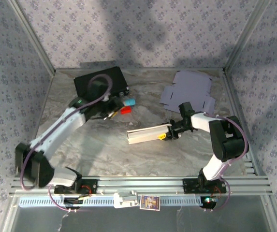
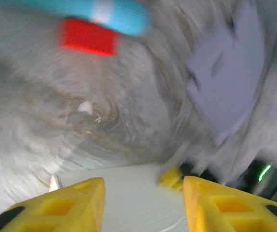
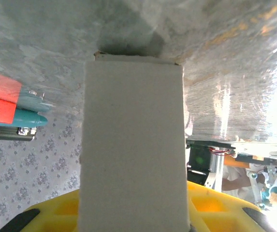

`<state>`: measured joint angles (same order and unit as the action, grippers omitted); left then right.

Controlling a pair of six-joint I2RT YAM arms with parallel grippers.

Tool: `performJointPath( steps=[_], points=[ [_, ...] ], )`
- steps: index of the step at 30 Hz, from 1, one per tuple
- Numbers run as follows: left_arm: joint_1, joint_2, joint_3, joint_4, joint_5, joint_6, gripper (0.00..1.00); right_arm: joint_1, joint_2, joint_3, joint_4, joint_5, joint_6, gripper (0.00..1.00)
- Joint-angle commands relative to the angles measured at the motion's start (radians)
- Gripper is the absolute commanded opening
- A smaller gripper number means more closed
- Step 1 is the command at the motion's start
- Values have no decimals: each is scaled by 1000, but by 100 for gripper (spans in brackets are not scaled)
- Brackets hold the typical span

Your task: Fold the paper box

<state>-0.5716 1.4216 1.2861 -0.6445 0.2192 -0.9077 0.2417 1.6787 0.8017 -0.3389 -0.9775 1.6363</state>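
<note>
**Top view.** Paper box [image 1: 147,134] lies long and narrow near the middle of the surface [image 1: 99,154], a white part-formed channel. Its 3 o'clock end is pinched by the right tool [image 1: 164,136]. Right arm: elbow doubled back at 4 o'clock, forearm low and reaching toward 9 o'clock. Left arm stretches from its base toward 1 o'clock. The left tool [image 1: 113,112] is just beside a red block [image 1: 125,110] and a blue piece [image 1: 129,102], apart from the box. Lavender blank [image 1: 186,91] lies flat at 1 o'clock, black rectangle [image 1: 102,83] at 11 o'clock.

**Left wrist view (blurred).** Left tool [image 2: 143,187] has its fingers spread with nothing gripped. The box's white face [image 2: 123,205] lies beyond them at 6 o'clock, the red block [image 2: 87,36] at 11 o'clock.

**Right wrist view.** Right tool [image 3: 133,217] is pressed onto the box [image 3: 131,145], which runs away toward 12 o'clock.

**Judgement.** Mid-fold: one end anchored, walls partly up. The next move likely calls for the left tool to swing to the free 9 o'clock end and press a flap in while the right holds steady
</note>
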Motion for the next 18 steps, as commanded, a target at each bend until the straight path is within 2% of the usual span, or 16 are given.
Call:
performJointPath(
  steps=[1,3,7,13,18],
  points=[
    [-223,100,193,-342,-62,788,55,-6,15,27,-74,44,-25,33],
    [-294,111,193,-328,-110,914,59,-7,17,27,-74,40,-27,33],
    [-307,89,165,-246,-67,1019,64,-14,21,28,-78,42,-35,33],
    [-344,161,197,-310,-143,1186,67,-21,27,32,-80,39,-40,32],
    [-352,201,171,-290,-120,1254,70,-24,31,35,-84,37,-46,32]
  ],
)
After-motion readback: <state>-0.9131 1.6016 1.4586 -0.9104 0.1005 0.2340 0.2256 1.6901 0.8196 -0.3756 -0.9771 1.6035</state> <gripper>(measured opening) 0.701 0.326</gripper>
